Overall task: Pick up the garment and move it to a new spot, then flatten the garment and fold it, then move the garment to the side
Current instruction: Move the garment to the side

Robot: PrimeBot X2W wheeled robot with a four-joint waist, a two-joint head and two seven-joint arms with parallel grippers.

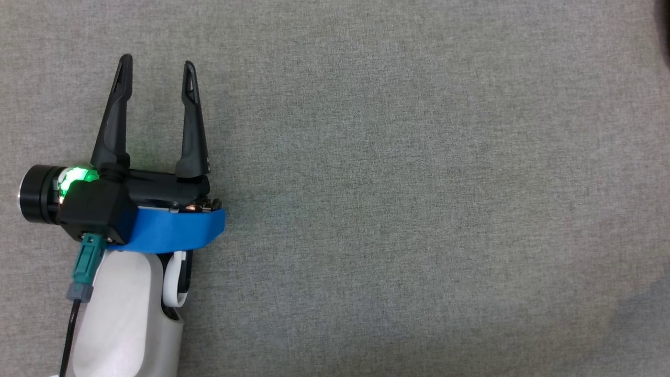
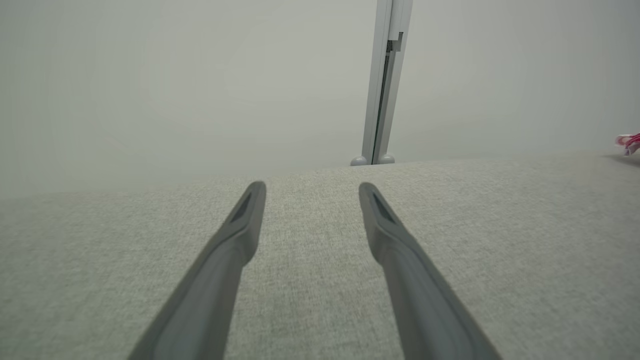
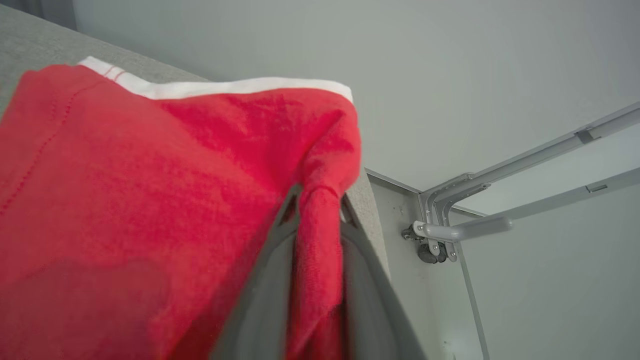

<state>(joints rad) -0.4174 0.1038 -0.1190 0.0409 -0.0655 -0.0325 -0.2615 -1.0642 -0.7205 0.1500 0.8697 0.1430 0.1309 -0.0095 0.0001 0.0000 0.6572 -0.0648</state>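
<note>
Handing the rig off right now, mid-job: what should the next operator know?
Left claw: open, holding nothing, over the grey surface.
Right claw: shut on a pinch of the red garment, near the surface's edge.
Done: garment gripped.
Left: set it at the new spot, flatten, fold, move aside.

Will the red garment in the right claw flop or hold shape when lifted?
Likely floppy: the red garment bunches into a narrow fold inside the right claw. Probably light, draping softly. It might slip from so small a pinch.
</note>
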